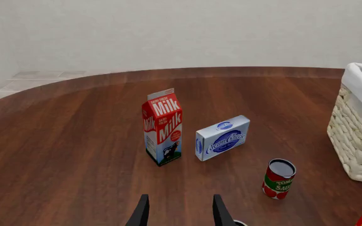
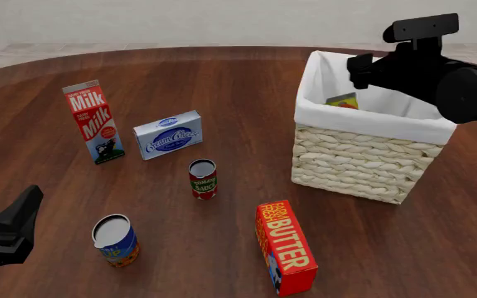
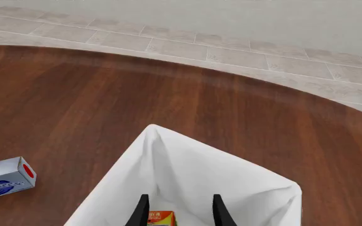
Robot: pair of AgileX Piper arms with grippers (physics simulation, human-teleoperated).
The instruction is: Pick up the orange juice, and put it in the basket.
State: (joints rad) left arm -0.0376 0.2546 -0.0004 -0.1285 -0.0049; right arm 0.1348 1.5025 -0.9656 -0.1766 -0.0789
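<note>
the orange juice (image 2: pixel 343 100) lies inside the basket (image 2: pixel 363 162). right gripper (image 3: pixel 178 207) hangs above it, jaws apart and empty; it should lift straight up, clear of the liner. left gripper (image 1: pixel 179 209) idles open.

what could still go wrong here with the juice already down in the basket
1. The right gripper hangs open above the basket, close to the liner; moving off could snag the cloth.
2. The orange juice sits just below the fingers; a skewed retreat might knock it over.
3. The right arm is above the rim; a sideways exit could shove the basket.
</note>
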